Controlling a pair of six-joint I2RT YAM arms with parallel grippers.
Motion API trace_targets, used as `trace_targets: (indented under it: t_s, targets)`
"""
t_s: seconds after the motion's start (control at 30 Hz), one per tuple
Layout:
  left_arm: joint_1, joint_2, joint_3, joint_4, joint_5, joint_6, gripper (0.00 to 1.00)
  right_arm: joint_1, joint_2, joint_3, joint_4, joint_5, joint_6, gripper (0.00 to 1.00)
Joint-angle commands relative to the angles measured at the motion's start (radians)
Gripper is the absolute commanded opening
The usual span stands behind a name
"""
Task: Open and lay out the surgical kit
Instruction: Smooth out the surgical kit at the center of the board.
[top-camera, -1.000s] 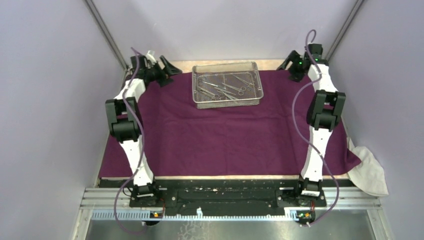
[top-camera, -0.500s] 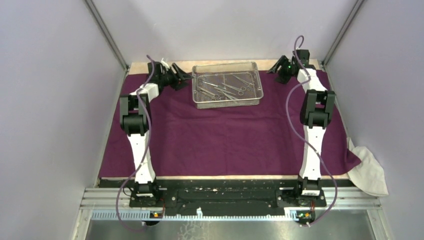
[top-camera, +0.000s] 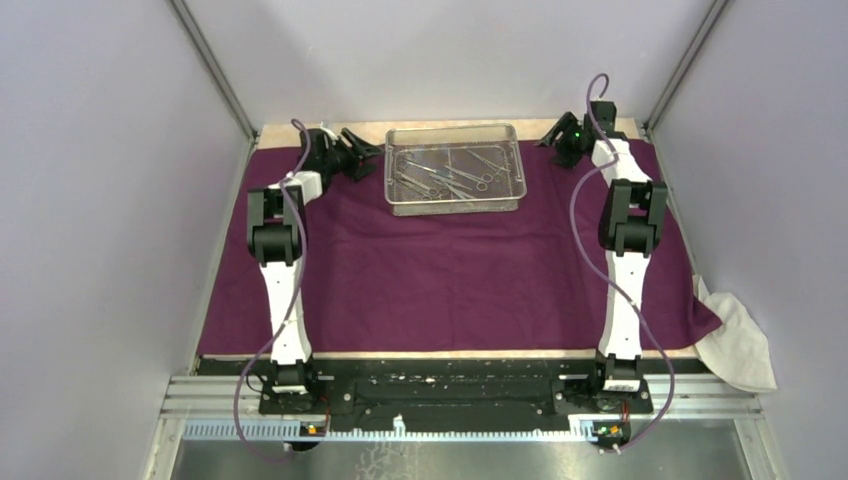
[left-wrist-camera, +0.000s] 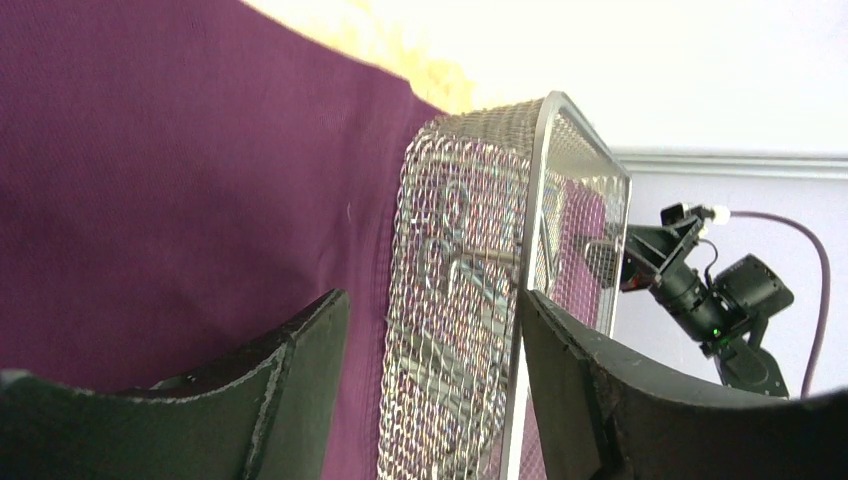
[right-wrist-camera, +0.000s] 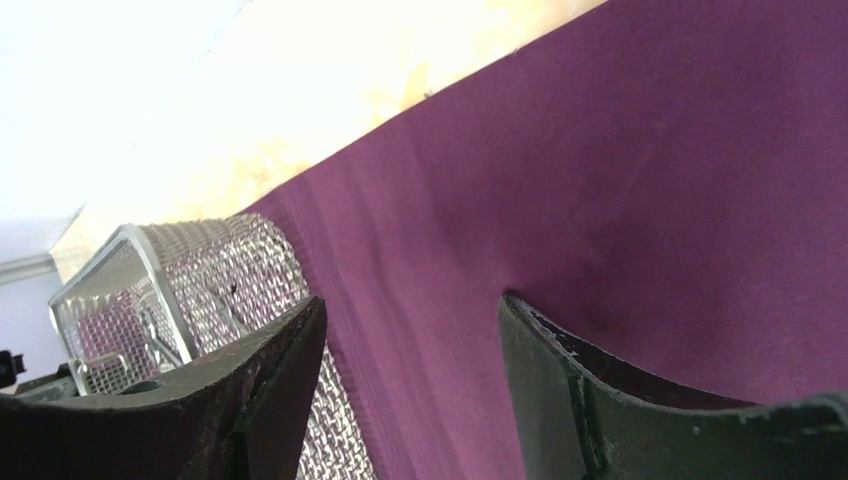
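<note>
Purple cloth wrap underneath; left claw and right claw agape, instruments blurred inside mesh tray.

No readable text, labels, or numbers

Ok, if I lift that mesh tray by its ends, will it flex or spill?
The wire-mesh tray has a solid rim frame, so it probably stays stiff. Being open mesh, it looks light for its size. The steel instruments lie loose inside, so they would likely slide if it tilts.
</note>
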Motion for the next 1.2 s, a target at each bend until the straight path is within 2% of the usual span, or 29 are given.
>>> trace_targets:
  t_s: [0.0, 0.3, 0.5, 0.6, 0.73, 0.8, 1.0, 1.17]
  targets:
    - [-0.002, 0.098, 0.073, -0.118, -0.141, -0.005, 0.70, -0.037, 0.078, -0.005, -0.061, 0.192, -0.016, 0.65]
    - [0.005, 0.126, 0.114, -0.175, -0.113, 0.042, 0.71, -0.093, 0.133, 0.048, -0.104, 0.244, 0.008, 0.66]
    - [0.001, 0.005, 0.097, -0.213, -0.002, 0.133, 0.85, -0.108, 0.195, 0.230, -0.181, 0.123, -0.093, 0.66]
    - [0.002, -0.081, 0.102, -0.288, 0.020, 0.217, 0.91, -0.107, 0.159, 0.283, -0.244, 0.074, -0.150, 0.69]
    - [0.010, -0.184, 0.119, -0.387, -0.009, 0.300, 0.95, -0.102, 0.022, 0.246, -0.304, 0.087, -0.200, 0.73]
    - [0.011, -0.222, 0.122, -0.465, -0.048, 0.327, 0.95, -0.090, -0.049, 0.216, -0.351, 0.122, -0.228, 0.74]
    - [0.012, -0.271, 0.092, -0.758, -0.247, 0.404, 0.83, 0.000, -0.178, 0.103, -0.573, 0.348, -0.328, 0.76]
    - [0.003, -0.270, 0.058, -0.794, -0.315, 0.487, 0.79, 0.091, -0.240, -0.007, -0.594, 0.454, -0.414, 0.82]
